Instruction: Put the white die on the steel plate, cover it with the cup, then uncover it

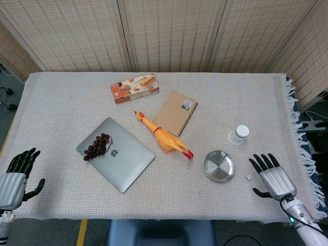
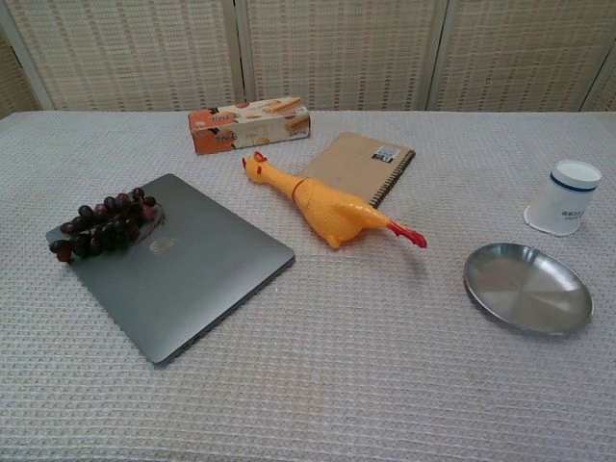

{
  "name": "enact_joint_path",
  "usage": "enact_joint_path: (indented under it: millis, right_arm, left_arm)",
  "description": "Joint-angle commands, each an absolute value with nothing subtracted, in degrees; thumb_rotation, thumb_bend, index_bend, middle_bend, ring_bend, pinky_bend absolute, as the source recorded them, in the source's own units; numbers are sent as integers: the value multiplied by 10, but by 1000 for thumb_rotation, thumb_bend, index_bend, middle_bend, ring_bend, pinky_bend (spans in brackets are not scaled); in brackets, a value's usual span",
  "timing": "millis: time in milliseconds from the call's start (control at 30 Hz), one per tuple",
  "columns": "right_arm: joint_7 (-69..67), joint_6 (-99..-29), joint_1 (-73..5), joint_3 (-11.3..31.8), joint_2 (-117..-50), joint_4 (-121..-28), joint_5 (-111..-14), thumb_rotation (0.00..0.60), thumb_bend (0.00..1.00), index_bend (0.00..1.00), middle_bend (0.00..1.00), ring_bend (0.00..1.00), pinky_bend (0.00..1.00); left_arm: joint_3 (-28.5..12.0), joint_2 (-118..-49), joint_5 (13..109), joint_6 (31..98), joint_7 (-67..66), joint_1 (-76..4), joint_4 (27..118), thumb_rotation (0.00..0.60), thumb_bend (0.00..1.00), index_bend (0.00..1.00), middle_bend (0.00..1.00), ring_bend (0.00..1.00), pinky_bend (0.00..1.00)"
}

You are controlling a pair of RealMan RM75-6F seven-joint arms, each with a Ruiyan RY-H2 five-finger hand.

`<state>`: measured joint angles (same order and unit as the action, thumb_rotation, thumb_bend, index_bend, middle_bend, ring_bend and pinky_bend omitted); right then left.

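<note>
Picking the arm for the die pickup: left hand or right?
Right. The right hand is open just beside the white die and steel plate; the left hand is across the table.

Woven screen panels [image 1: 169, 33] behind table [image 1: 61, 92]

A cloth-covered table [image 1: 61, 97] bore a snack box [image 1: 134, 88], notebook [image 1: 175, 113], rubber chicken [image 1: 163, 137], laptop [image 1: 123, 159], steel plate [image 1: 219, 166], cup [image 1: 238, 135] and white die [image 1: 248, 177].
</note>
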<state>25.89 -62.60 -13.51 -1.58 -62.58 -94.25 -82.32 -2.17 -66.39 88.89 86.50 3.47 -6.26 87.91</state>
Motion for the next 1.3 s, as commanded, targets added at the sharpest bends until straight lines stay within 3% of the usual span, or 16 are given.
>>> enact_joint_path:
  millis: [33,267,633,1100,1300]
  right_arm:
    - [250,-633,-137,-18,-654,-904,-822,395,180,138,0,0,0]
    - [184,-632,-138,-28,-707,-810,-843,430,200,322,0,0,0]
    - [93,-657,-147,-27,-776,-691,-882,446,212,343,0,0,0]
    - [93,-632,-163,-44,-783,-668,-895,463,245,381,0,0,0]
    - [94,-627,-167,-40,-787,-660,-889,499,279,385,0,0,0]
  left_arm:
    - [-22,-664,886,862,34,-63,879,600,372,0,0,0,85]
    - [-23,-664,880,857,34,-65,880,600,374,0,0,0,85]
    - [-24,-664,876,852,34,-67,880,600,374,0,0,0,85]
    - [-24,-662,874,852,40,-66,881,600,373,0,0,0,85]
    - [-23,-662,873,848,38,-68,881,600,374,0,0,0,86]
